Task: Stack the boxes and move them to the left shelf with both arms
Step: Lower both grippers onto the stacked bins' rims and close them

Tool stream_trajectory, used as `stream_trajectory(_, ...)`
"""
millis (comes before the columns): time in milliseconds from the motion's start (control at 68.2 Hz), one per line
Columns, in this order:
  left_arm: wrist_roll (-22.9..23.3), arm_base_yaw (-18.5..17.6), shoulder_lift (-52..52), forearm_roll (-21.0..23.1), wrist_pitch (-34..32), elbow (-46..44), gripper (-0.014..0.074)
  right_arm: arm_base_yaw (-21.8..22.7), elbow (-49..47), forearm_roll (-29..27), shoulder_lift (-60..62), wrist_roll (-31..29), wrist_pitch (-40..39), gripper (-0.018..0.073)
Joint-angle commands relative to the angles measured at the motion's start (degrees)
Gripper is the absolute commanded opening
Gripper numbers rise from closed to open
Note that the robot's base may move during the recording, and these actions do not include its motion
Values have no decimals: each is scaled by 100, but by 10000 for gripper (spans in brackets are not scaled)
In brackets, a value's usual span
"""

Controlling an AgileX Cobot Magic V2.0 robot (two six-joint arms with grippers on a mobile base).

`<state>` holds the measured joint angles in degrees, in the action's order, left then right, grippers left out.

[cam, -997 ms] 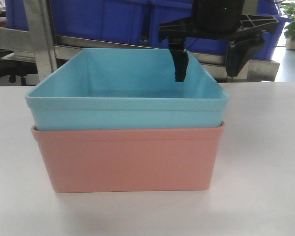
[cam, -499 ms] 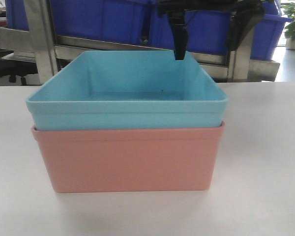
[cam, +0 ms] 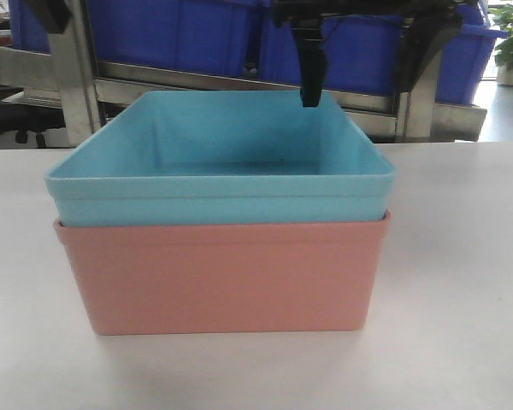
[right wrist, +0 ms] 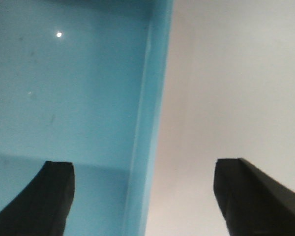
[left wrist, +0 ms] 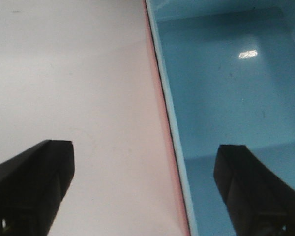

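Note:
The light blue box sits nested inside the salmon pink box on the white table. My right gripper hangs open above the stack's right side. In the right wrist view the right gripper straddles the blue box's wall, one finger over the inside and one over the table. My left gripper is open too, spanning the left wall, where a thin pink rim shows beside the blue one. The left shelf is out of view.
A steel rack holding dark blue ribbed bins stands behind the table, with an upright post at the left. A dark part of my left arm shows at the top left corner. A potted plant is far right.
My right gripper rose from inside the blue box to above its rim, then held there. A dark part of the left arm came into the top left corner. The blue box sank slightly deeper into the pink box, which stayed still.

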<state>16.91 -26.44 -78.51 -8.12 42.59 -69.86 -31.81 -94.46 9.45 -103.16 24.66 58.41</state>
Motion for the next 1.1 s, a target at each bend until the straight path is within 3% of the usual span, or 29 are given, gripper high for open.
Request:
stream_trajectory(0, 60, -43, -357, 204, -173, -580, 483, 133, -217, -282, 346, -349, -149, 606)
stream_trajectory(161, 60, -43, -1029, 248, 4, -1034, 483, 370, -217, -338, 346, -383, -139, 606)
stream_trajectory(308, 330, 14, -1452, 263, 28, -1221, 483, 477, -207, -325, 346, -383, -341, 606)
stream_trajectory(1085, 516, 77, -2694, 318, -243, -1246, 482, 471, -122, -320, -765, -615, -738, 604)
